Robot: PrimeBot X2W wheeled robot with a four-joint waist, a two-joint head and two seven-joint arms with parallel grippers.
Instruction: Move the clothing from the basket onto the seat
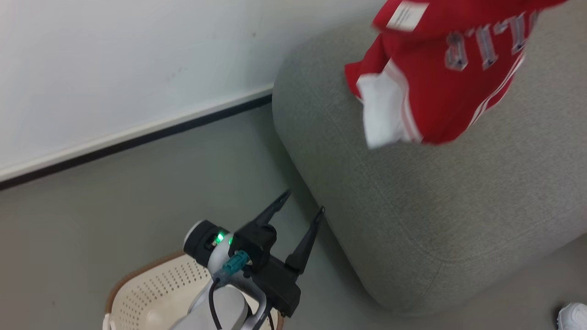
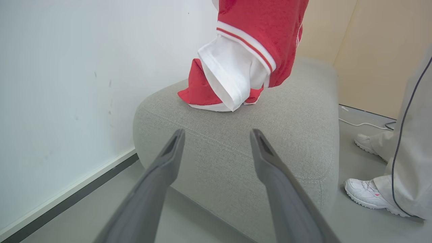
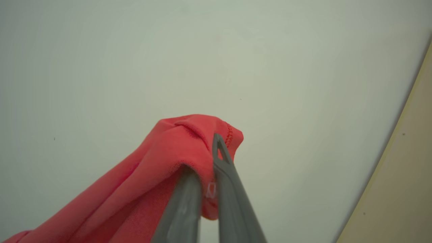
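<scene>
The clothing point(image 1: 440, 91), a red jersey with white trim and lettering, hangs over the grey seat point(image 1: 412, 206) at the upper right of the head view. In the left wrist view the clothing point(image 2: 263, 33) droops so that its white-edged lower folds rest on the seat point(image 2: 219, 162). My right gripper point(image 3: 206, 153) is shut on a bunch of the red clothing point(image 3: 162, 162), held up in front of a pale wall. My left gripper point(image 1: 303, 202) stands open and empty above the floor beside the seat's corner, over the cream basket point(image 1: 151, 284). My left gripper point(image 2: 217, 133) points at the seat's front.
A white wall with a dark baseboard point(image 1: 137, 137) runs behind the seat and floor. A person stands right of the seat, with white shoes point(image 2: 366, 194) and pale trouser legs point(image 2: 411, 141). A white cable point(image 2: 361, 124) lies on the floor there.
</scene>
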